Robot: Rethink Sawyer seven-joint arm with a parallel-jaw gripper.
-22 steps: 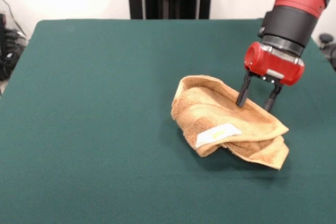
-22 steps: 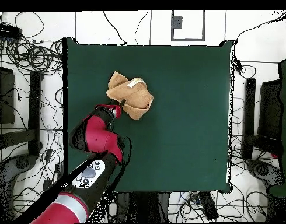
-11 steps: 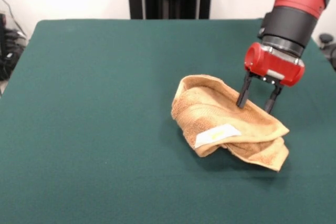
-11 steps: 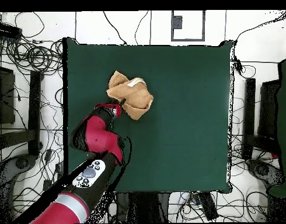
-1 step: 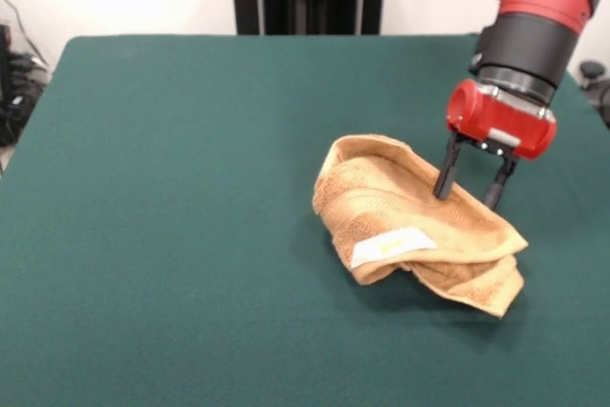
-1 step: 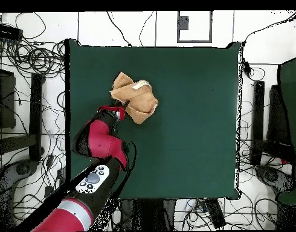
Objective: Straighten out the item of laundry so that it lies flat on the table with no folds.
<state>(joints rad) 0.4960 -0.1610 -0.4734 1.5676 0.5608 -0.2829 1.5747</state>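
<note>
Two spread fingers of the pincer [image 5: 469,192] are set astride the towel's [image 5: 410,221] raised rear edge, the crumpled bulk lying forward on the desk [image 5: 172,197]

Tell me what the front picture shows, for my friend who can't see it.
A crumpled, folded tan terry-cloth towel lies on a big dark green felt table. A red and black robot arm's hand reaches down, its two dark fingers open astride the towel's raised far edge.
</note>
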